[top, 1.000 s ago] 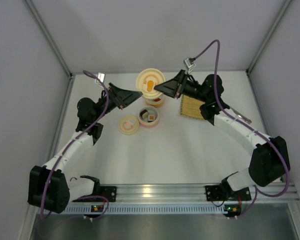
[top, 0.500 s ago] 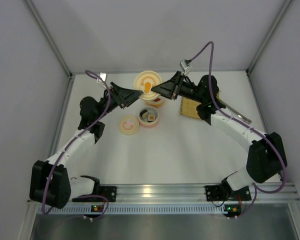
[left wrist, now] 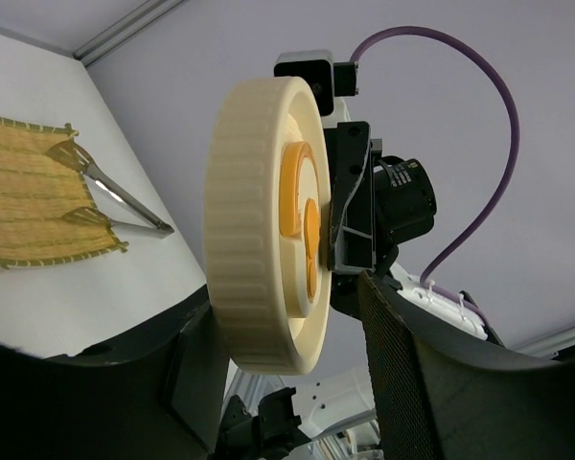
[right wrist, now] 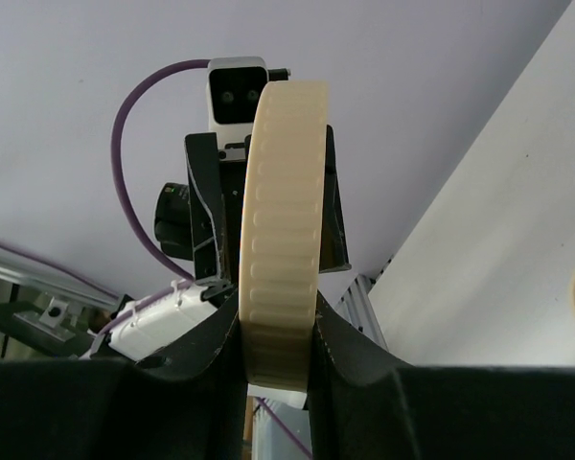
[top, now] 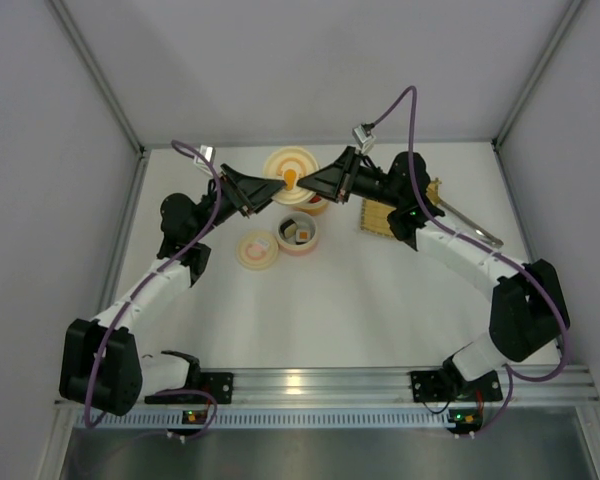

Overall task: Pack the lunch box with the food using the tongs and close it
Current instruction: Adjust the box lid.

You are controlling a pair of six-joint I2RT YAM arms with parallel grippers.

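- The two arms reach from the near edge of the white worktop [top: 360, 300] towards its far middle, where their tips meet.
- Nearest of the box parts, a small cream disc [top: 257, 249] lies flat, left of centre.
- Just right of it stands a pink-rimmed round tier [top: 298, 250]. It holds some of the food [top: 300, 232], seen as white and dark pieces too small to name.
- Just beyond that stands a second, orange-toned tier [top: 317, 208], largely hidden under the claws, so its contents cannot be told.
- Above this tier the large cream lid [top: 288, 163] with an orange handle [top: 290, 178] is held tilted, handle side up, off the worktop.
- The right claw [right wrist: 278, 335] is clamped on the lid's ribbed rim [right wrist: 283, 240], with a finger pressed against each flat face.
- The left claw [left wrist: 286, 307] comes in from the left with its jaws apart, straddling the same lid [left wrist: 259, 240]. One finger [left wrist: 196, 374] sits by the ribbed rim. The other finger [left wrist: 402, 383] stands off the handle side with a gap showing.
- To the right, the bamboo mat [top: 378, 215] lies flat behind the right arm.
- The tongs [top: 470, 228] lie at the far right, unheld. Their scalloped tips [left wrist: 72, 158] rest on the mat's edge and their arms run out over the worktop.
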